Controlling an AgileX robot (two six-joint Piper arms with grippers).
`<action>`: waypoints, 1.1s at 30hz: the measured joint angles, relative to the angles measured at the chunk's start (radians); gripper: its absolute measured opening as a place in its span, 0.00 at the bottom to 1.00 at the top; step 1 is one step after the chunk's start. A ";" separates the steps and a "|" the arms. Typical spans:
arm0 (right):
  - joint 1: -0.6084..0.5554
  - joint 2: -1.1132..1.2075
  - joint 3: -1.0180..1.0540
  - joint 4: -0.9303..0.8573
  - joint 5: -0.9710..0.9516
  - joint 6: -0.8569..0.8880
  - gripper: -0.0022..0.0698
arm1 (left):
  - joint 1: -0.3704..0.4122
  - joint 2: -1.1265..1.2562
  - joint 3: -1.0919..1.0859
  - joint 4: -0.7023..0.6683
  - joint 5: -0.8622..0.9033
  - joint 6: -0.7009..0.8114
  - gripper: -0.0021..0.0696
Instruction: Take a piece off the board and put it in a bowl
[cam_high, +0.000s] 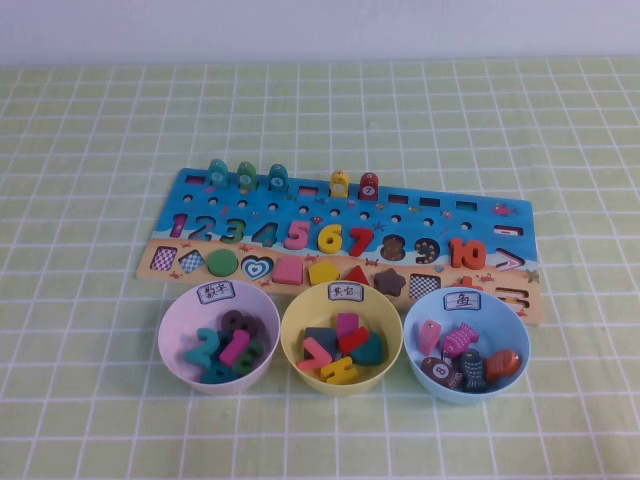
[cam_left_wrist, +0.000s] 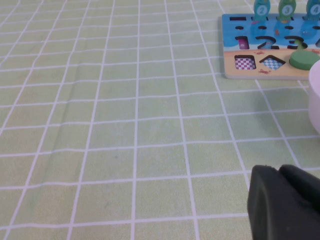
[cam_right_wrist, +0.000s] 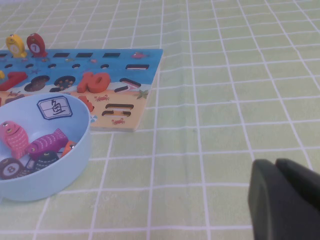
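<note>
both claws parked off the high view: left gripper (cam_left_wrist: 285, 205) low over cloth nr board's left end, right gripper (cam_right_wrist: 287, 200) nr light blue round plastic bowl (cam_right_wrist: 75, 150); both shut, nothing held. small teal wooden fish (cam_high: 217, 173) stands upright on long blue-and-tan puzzle board (cam_high: 480, 215), back row. risk: bumping neighbouring green fish (cam_high: 246, 175), they're close. green checked tablecloth (cam_high: 100, 120), white wall behind.

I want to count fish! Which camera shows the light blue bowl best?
High view: the whole light blue bowl from above. Right wrist view, over the right gripper, crops it. Left wrist view shows the left gripper, not it.
</note>
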 joint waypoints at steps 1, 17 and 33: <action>0.000 0.000 0.000 0.000 0.000 0.000 0.01 | 0.000 0.000 0.000 0.000 0.000 0.000 0.02; 0.000 0.000 0.000 0.000 0.000 0.000 0.01 | 0.000 0.000 0.000 0.000 0.000 0.000 0.02; 0.000 0.000 0.000 0.000 0.000 0.000 0.01 | 0.000 0.000 0.000 0.037 -0.071 -0.005 0.02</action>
